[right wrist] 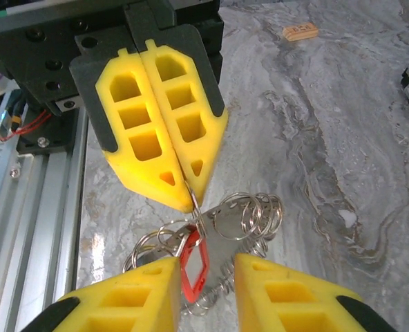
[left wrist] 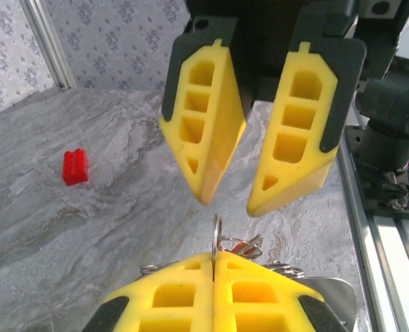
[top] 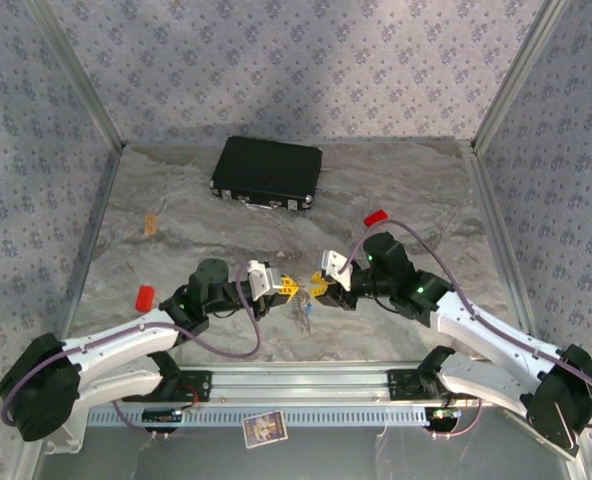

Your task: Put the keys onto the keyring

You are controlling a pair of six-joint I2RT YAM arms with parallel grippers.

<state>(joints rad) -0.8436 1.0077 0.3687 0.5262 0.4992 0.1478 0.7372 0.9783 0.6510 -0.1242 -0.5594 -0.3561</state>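
My left gripper (left wrist: 213, 254) is shut on the thin silver keyring (left wrist: 216, 232), which stands on edge out of its fingertips. In the right wrist view the left gripper (right wrist: 191, 197) pinches that keyring (right wrist: 199, 211), and below it hangs a bunch of wire rings (right wrist: 249, 211) with a flat silver piece and a red-headed key (right wrist: 194, 266). My right gripper (right wrist: 206, 261) is open, its fingers short of the bunch, touching nothing. In the top view both grippers (top: 288, 288) (top: 319, 284) meet tip to tip at the table's middle front, with the keys (top: 304, 308) dangling beneath.
A black case (top: 267, 172) lies at the back. One red block (top: 376, 217) sits behind the right arm, another (top: 145, 296) by the left arm. A small tan block (top: 151, 223) lies at left. The aluminium rail (top: 306, 382) runs along the near edge.
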